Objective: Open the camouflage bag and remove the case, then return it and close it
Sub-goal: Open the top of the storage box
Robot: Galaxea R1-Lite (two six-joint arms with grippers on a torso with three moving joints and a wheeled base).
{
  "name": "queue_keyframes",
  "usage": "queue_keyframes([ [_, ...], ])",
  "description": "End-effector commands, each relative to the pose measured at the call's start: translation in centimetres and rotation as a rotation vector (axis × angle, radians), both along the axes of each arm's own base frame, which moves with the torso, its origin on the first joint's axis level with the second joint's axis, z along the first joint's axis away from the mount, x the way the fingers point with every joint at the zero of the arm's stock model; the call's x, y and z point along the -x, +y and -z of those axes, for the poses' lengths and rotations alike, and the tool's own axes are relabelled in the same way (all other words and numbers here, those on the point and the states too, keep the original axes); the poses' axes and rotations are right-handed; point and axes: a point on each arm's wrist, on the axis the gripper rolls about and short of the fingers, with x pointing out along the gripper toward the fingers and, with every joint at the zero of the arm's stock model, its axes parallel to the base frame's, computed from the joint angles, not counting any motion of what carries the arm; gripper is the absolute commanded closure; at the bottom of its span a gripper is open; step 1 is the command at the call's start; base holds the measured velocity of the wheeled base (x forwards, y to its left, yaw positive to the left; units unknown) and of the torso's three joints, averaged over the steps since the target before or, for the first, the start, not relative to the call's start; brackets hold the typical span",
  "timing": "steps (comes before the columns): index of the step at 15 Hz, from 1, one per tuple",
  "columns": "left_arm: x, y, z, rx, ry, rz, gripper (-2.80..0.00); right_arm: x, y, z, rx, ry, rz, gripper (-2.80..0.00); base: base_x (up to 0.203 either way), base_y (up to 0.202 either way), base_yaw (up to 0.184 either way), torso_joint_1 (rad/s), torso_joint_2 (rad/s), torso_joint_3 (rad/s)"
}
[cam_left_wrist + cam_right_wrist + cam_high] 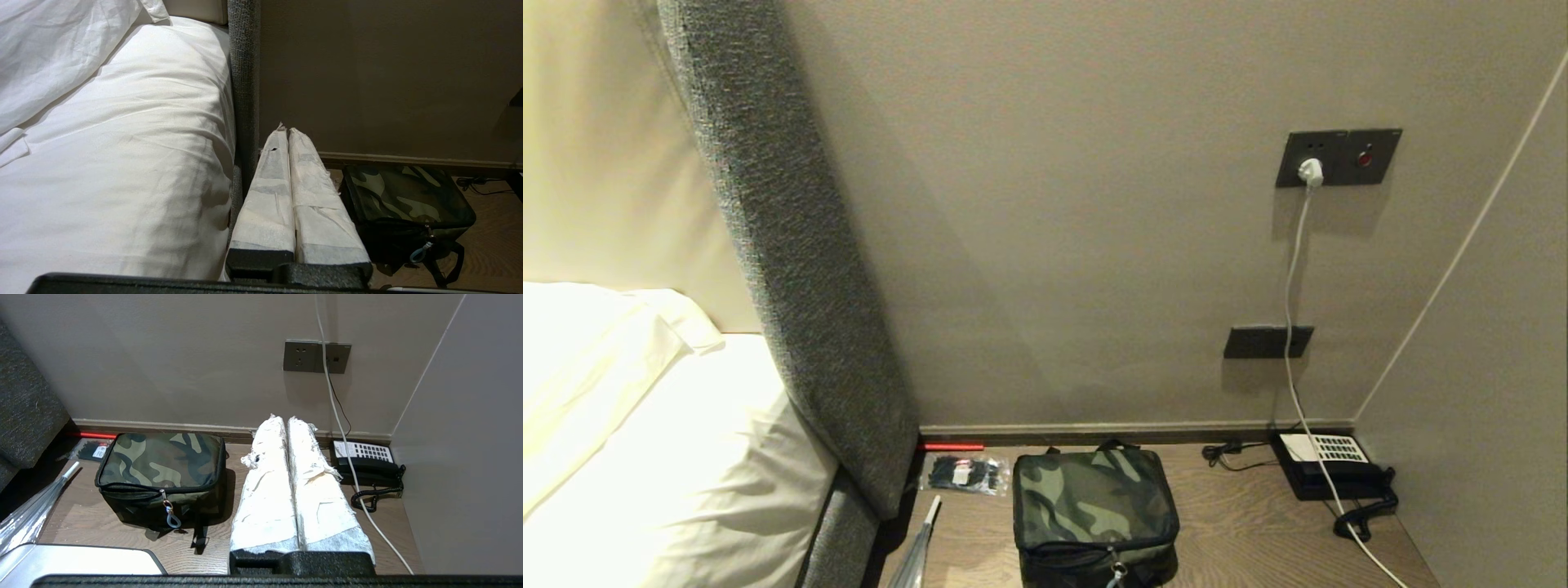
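Camouflage bag [1094, 502] zipped on wooden worktop [1241, 523], awaiting opening.
Left tool [288, 134] and right tool [286, 420] clenched empty, parked clear.

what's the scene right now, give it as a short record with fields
surface: wooden bedside table
bag: camouflage bag zipped shut, upright on the table
case: not visible
left of bag: clear packet of black items
right of bag: black telephone near the corner, white cable running up to a wall socket
bed: white bedding to the left
left gripper: shut, holding nothing, near the bed edge
right gripper: shut, holding nothing, between bag and telephone
task state: not started
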Motion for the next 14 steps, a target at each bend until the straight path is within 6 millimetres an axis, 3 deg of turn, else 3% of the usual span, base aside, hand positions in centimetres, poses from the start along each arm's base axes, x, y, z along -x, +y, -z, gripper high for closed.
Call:
queue_keyframes([
  [1,0.0,0.0,0.05,0.001,0.0,-0.002,0.0,0.02,0.0,-0.01,0.0,-0.002,-0.001,0.0,0.0,0.0,0.0,0.0,0.0,0.0],
  [14,0.0,0.0,0.07,0.001,0.0,-0.002,0.0,0.01,0.0,-0.01,0.001,0.0,-0.001,0.0,0.0,0.0,0.0,0.0,0.0,0.0],
])
